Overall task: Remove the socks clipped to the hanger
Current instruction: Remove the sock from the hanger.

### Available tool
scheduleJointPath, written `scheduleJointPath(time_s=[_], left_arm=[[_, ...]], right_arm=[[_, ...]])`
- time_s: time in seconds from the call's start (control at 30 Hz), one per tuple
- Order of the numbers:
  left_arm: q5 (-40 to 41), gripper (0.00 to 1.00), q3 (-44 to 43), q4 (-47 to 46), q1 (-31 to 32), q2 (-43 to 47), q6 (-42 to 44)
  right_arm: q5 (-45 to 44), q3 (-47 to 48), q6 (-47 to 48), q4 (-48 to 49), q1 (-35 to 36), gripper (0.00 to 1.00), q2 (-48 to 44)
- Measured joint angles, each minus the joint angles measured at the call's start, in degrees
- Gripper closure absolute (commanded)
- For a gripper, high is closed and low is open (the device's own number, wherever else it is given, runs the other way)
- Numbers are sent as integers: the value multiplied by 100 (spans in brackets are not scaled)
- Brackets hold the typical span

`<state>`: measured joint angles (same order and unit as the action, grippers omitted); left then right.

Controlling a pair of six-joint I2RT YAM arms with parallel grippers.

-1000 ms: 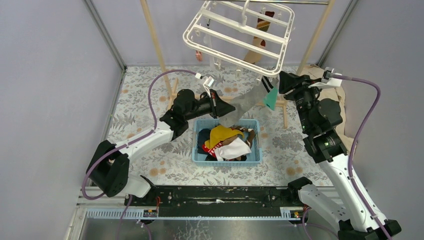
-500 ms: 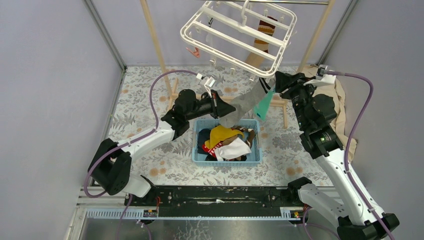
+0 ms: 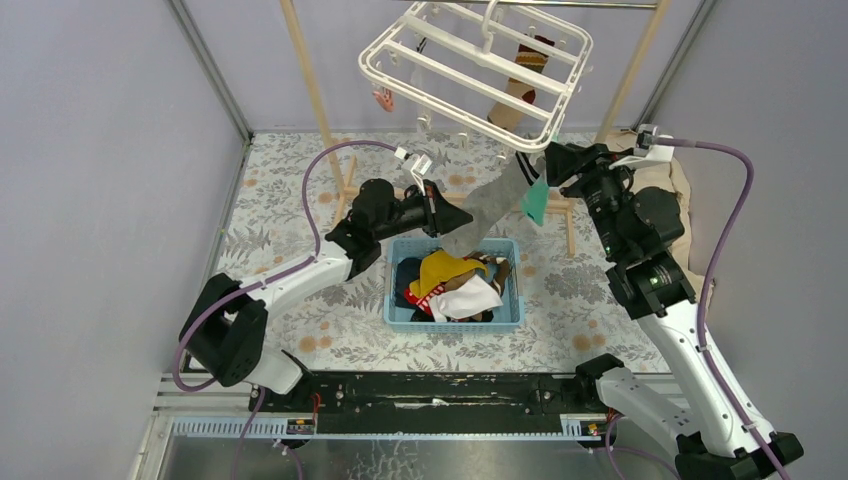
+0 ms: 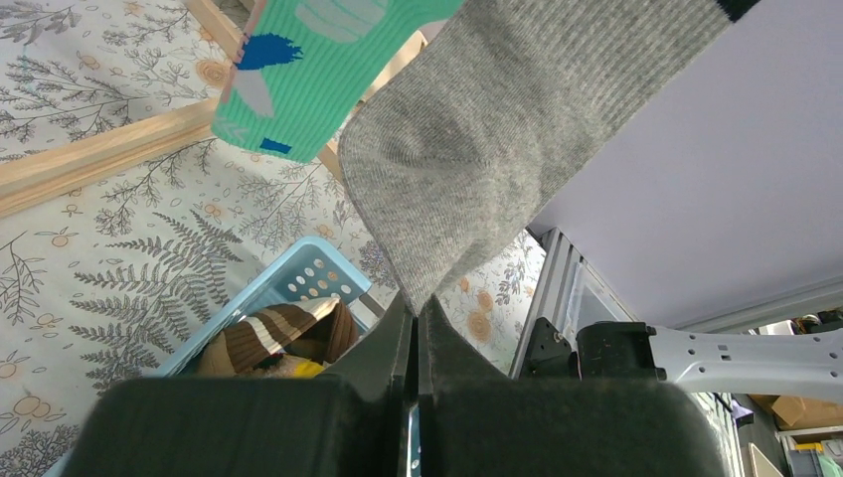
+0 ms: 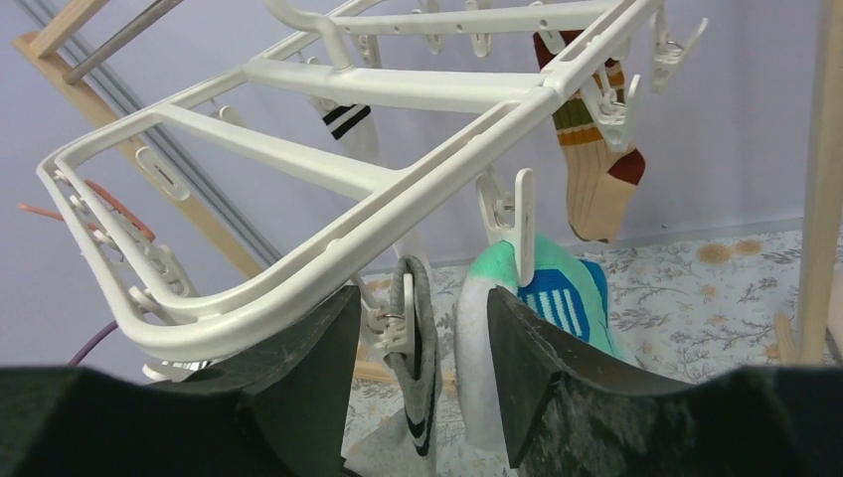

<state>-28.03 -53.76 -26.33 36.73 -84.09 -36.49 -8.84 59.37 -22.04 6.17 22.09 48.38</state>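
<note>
Left jaws closed on the toe of the grey sock (image 4: pixel 497 149), pinched right at the tip in the left wrist view. Right jaws open, holding nothing. Their fingers (image 5: pixel 298 397) stand either side of the clip (image 5: pixel 401 313) that grips the grey sock's cuff; can't tell if they touch it

Changed over the last second:
- right arm (image 3: pixel 640 230) has shifted slightly toward the left, so its jaws now sit just under the near-right corner of the hanger (image 5: pixel 418 189)
- the hanger has swung a little toward the left and far edges, and the pink clip (image 3: pixel 383 97) on its left side went with it
- left arm (image 3: pixel 385 210) basically hasn't moved; the grey sock runs stretched on a diagonal from that corner down to it

Where things are:
- hanger hangs off the wooden rack (image 3: pixel 307 70) above the far edge of the tabletop (image 3: pixel 570 290), right of centre
- teal sock (image 5: pixel 542 288) is just beside the grey one, on the next clip
- brown-striped sock (image 5: pixel 596 159) and a white sock with black bands (image 5: pixel 348 124) are clipped on the frame's far side
- blue basket (image 3: pixel 455 324) sits mid-tabletop toward the near edge, with a pile of socks in it

My read: the grey sock isn't released yet. Tension is set from below and the right side is lined up on the clip. The next move needs a squeeze on the clip's tabs, not the rail or the teal sock. Risk is the swinging frame carrying the clip out of the gap. At least four socks are still on the frame
</note>
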Motion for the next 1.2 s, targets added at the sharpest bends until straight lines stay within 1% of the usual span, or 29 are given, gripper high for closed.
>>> scheduleJointPath(time_s=[0.13,0.3,0.4,0.43,0.87,1.2], left_arm=[[2,100,0,-22,0,-50,-4],[2,100,-2,-24,4,-83,-4],[2,100,-2,-24,4,-90,-4],[2,100,-2,-26,4,-92,-4],[2,100,-52,-61,31,-129,-7],[7,100,-57,-70,44,-188,-7]], right_arm=[[118,76,15,-109,11,39,96],[168,129,42,-179,48,40,269],[205,133,66,-223,85,50,313],[221,133,81,-234,101,50,317],[291,42,175,-420,203,46,-7],[380,57,245,-424,278,44,153]])
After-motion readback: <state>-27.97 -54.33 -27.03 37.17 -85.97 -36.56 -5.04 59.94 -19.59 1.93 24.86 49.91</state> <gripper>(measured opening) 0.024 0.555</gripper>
